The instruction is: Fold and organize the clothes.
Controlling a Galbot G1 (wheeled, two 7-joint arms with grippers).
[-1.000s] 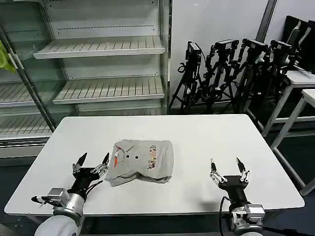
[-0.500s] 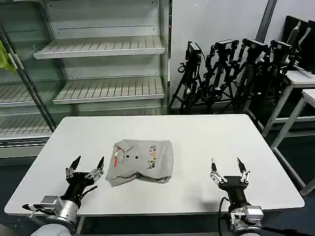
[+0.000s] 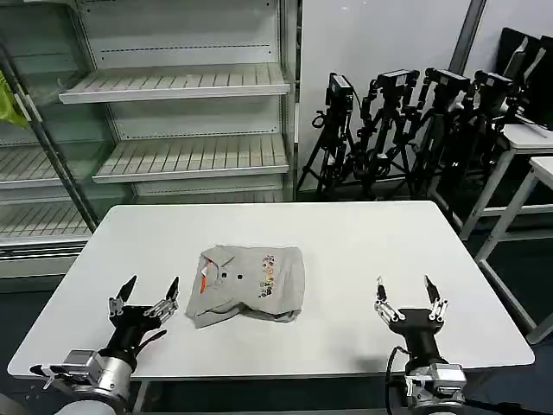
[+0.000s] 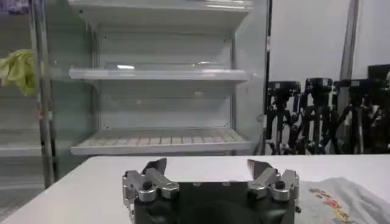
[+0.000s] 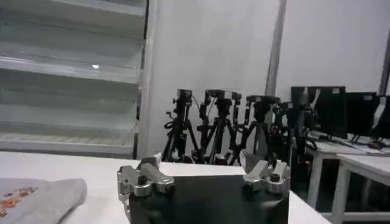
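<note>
The clothes, a light grey short-sleeved shirt (image 3: 249,284), lie folded into a compact bundle in the middle of the white table (image 3: 346,251), collar and orange label at its left, printed graphic near its centre. An edge of the shirt (image 4: 338,198) shows in the left wrist view, and another edge of the shirt (image 5: 39,198) in the right wrist view. My left gripper (image 3: 143,290) hovers open at the table's front left, a little left of the shirt, holding nothing. My right gripper (image 3: 406,292) stands open at the front right, well apart from the shirt. In their own views the left gripper (image 4: 207,165) and the right gripper (image 5: 201,163) have empty spread jaws.
Shelving (image 3: 173,104) stands behind the table, with a yellow-green cloth (image 3: 9,99) at its far left. Camera tripods (image 3: 406,121) crowd the back right, and another white table (image 3: 531,143) sits at the right edge.
My left gripper has drawn back from the shirt toward the table's front left edge. The right gripper has shifted slightly right. The shirt has not moved.
</note>
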